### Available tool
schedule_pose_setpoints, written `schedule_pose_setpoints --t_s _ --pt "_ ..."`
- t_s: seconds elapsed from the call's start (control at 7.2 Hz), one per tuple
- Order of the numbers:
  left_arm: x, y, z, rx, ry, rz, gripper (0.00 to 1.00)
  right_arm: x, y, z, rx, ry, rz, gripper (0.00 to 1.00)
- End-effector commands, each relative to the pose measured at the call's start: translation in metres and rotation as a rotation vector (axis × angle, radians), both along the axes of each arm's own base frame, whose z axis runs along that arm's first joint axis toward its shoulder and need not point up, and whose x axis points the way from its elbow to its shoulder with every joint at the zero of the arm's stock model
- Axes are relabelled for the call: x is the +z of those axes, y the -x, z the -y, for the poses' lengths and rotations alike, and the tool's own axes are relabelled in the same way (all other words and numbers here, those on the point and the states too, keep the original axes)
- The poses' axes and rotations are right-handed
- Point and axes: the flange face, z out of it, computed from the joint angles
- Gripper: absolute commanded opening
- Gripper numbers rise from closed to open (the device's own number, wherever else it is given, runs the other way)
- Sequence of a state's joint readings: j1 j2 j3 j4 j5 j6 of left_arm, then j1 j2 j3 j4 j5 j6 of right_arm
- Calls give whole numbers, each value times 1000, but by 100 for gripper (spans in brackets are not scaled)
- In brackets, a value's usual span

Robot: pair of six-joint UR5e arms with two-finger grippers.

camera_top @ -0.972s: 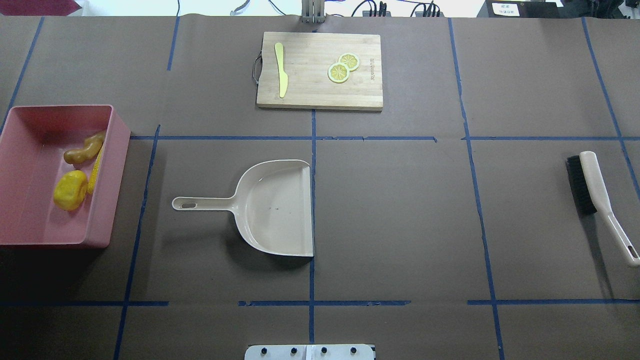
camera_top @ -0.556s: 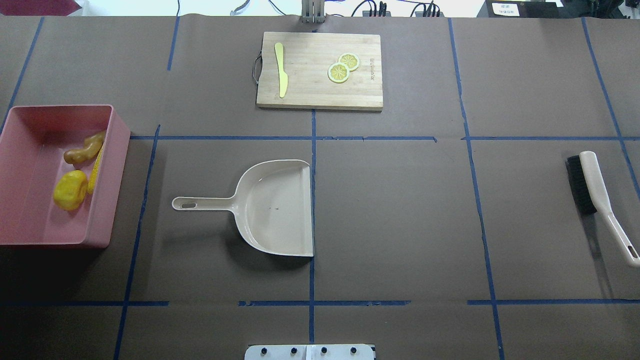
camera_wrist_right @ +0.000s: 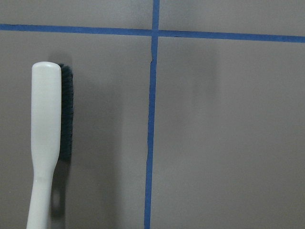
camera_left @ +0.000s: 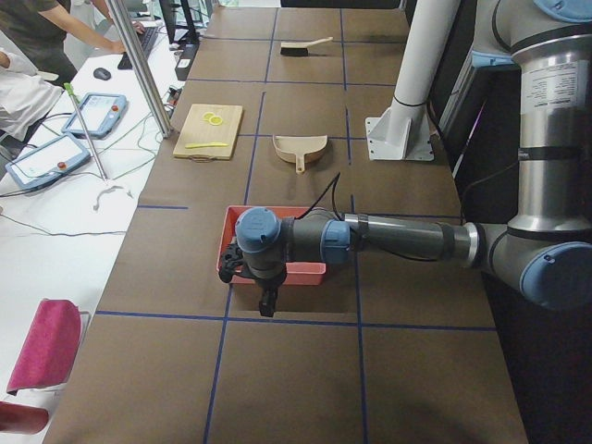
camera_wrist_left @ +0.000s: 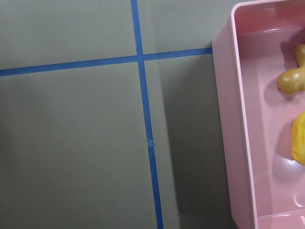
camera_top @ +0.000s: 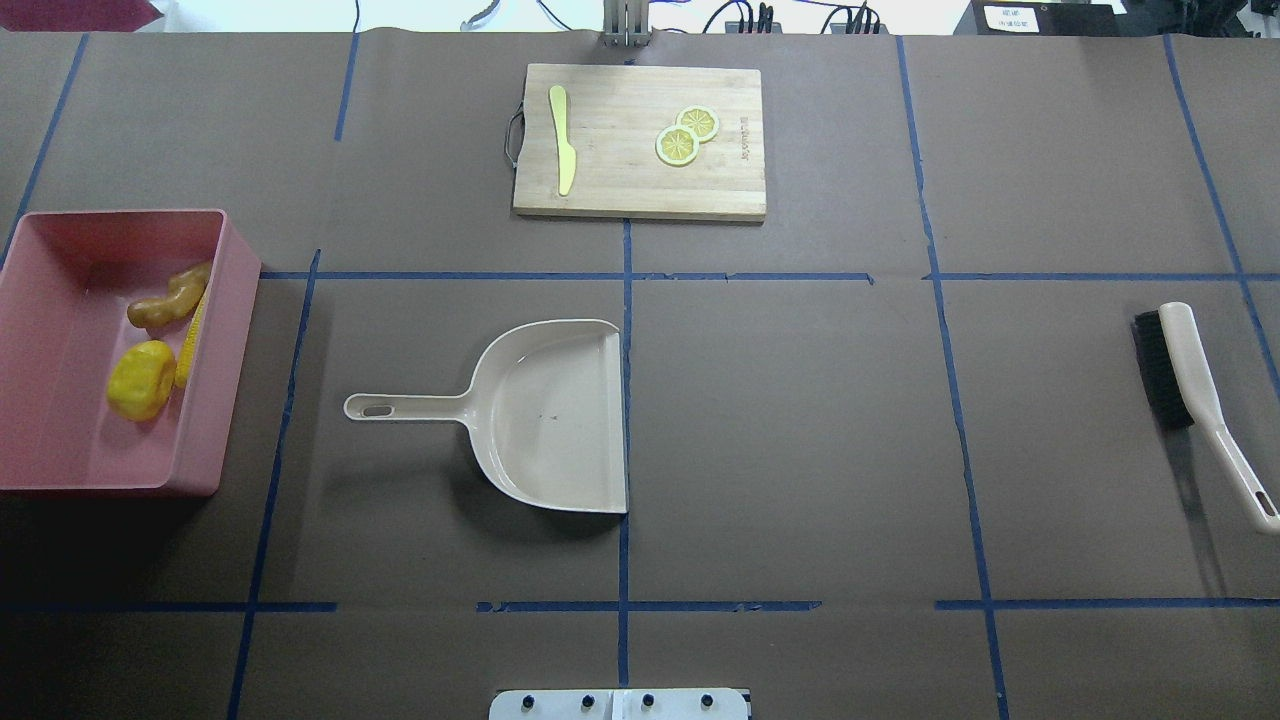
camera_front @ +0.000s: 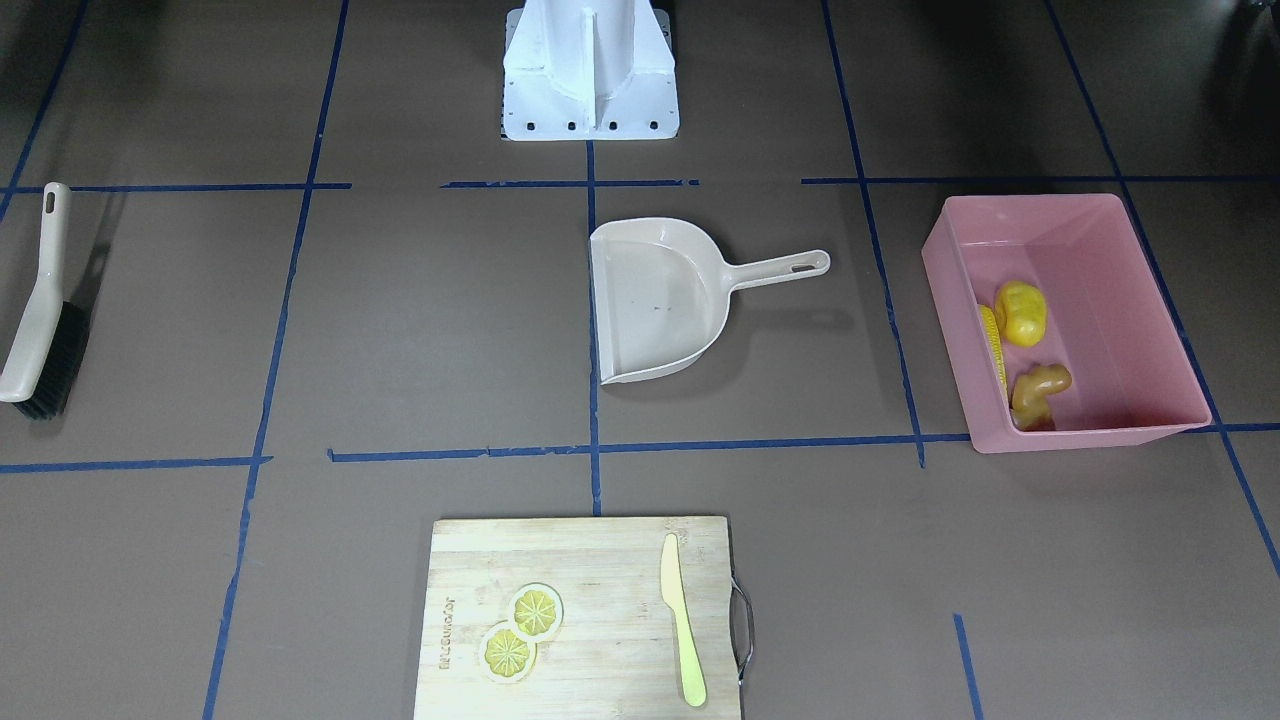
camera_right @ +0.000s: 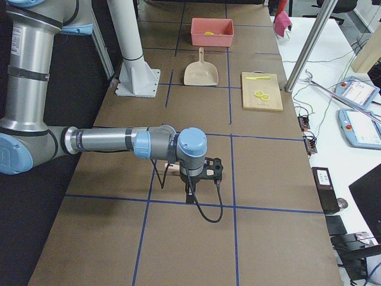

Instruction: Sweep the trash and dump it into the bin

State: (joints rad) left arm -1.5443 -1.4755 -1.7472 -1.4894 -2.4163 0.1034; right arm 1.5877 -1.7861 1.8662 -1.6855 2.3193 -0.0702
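Note:
The pink bin [camera_top: 120, 214] stands at the table's left end and holds the trash: a corn cob [camera_top: 192, 338], a lumpy yellow vegetable [camera_top: 141, 379] and a tan ginger root [camera_top: 168, 300]. The front-facing view shows the bin [camera_front: 1030, 200] with the same three pieces inside. My left gripper [camera_left: 268, 305] hangs beside the bin, seen only from the left end, so I cannot tell its state. My right gripper [camera_right: 190, 195] hovers over the brush, seen only from the right end; I cannot tell its state either. Neither wrist view shows fingers.
A beige dustpan [camera_top: 550, 415] lies empty at mid-table, handle pointing left. The brush [camera_top: 1185, 370] rests on the table at the far right. A wooden cutting board [camera_top: 640, 140] at the far edge carries a pale yellow knife [camera_top: 563, 140] and two lemon slices [camera_top: 686, 135].
The shadow beside the brush has narrowed. The bin, dustpan, brush and board lie where they were.

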Motion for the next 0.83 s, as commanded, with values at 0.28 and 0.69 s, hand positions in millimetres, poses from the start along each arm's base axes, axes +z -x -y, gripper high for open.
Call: schedule_pose_setpoints --t_s 0.28,0.69 --pt "3 0 -7 0 8 0 100 -1 3 1 -7 0 2 100" --pt "3 0 -7 -1 8 0 100 -1 6 1 -14 -2 3 100"
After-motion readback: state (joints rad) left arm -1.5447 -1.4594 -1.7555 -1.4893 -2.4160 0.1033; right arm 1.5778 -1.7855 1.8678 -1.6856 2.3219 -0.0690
